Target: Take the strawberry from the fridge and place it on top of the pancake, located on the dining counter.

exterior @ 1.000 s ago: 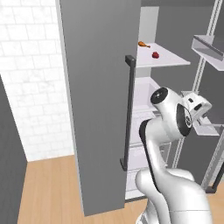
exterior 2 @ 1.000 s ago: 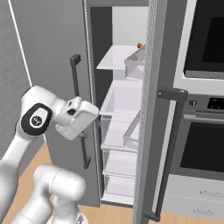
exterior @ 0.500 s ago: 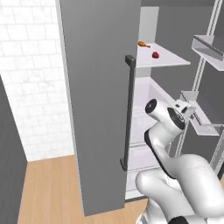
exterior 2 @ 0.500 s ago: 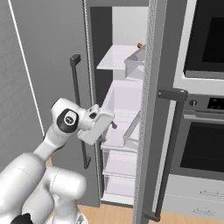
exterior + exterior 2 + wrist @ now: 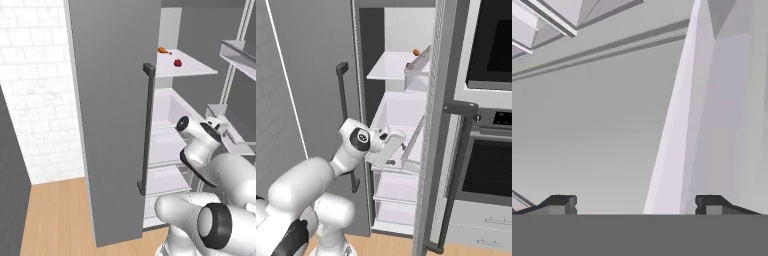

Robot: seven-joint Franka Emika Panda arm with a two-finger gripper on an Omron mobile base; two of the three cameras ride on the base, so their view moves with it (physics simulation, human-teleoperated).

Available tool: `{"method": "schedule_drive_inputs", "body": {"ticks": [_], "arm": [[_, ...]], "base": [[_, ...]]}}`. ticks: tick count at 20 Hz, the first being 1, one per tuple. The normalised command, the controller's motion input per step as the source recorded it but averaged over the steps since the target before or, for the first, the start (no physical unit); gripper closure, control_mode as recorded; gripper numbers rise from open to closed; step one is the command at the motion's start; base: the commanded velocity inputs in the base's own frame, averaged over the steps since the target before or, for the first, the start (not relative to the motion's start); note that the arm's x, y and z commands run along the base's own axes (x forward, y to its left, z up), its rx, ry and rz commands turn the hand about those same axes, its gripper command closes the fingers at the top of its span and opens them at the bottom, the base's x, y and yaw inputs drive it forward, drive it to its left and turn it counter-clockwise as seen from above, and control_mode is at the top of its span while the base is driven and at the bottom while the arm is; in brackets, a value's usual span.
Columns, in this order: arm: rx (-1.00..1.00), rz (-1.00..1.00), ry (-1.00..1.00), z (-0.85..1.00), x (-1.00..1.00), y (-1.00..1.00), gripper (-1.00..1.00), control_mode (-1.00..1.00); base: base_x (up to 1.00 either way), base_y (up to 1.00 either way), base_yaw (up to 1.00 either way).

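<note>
Fridge point(image 5: 115, 100) stands open, its right door swung out and its matte-grey left door shut, with the long dark bar handle point(image 5: 145, 127) facing the left base camera. Inside, white shelves and clear drawers. The strawberry point(image 5: 177, 62), tiny and dark red, sits on the upper white shelf point(image 5: 195, 70), toward the middle of it. A small orange drumstick-shaped food point(image 5: 163, 50) lies on the same shelf, further back and to the left of the berry, apart from it. In the right base view the drumstick point(image 5: 416, 52) peeks out at the back of that shelf; the berry shows there as a small dark red spot at the edge of the door bin.

The arm reaches into the fridge opening at mid height, well below the strawberry shelf. Gripper point(image 5: 634, 204) has its two dark tips wide apart with nothing between them; ahead of it are a pale grey inner surface and a white slanted panel edge. From the right base view the hand point(image 5: 387, 148) is at the front of a white bin point(image 5: 401, 115), over the clear drawers point(image 5: 396, 187). To the right of the fridge is a built-in oven point(image 5: 488, 165) with a dark window.
</note>
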Motion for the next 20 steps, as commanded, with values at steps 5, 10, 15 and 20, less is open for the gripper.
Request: {"method": "schedule_drive_inputs", "body": {"ticks": [5,10,15,20], "arm": [[0.0,0.0,0.03,-0.22,0.08,-0.79,-1.0,-1.0],[0.01,0.0,0.02,-0.08,0.01,-0.4,-1.0,-1.0],[0.06,0.0,-0.03,0.04,-0.04,0.19,-1.0,-1.0],[0.39,0.0,0.0,0.29,-0.3,0.93,-1.0,-1.0]], "base": [[0.0,0.0,0.0],[0.0,0.0,0.0],[0.0,0.0,0.0],[0.0,0.0,0.0]]}}
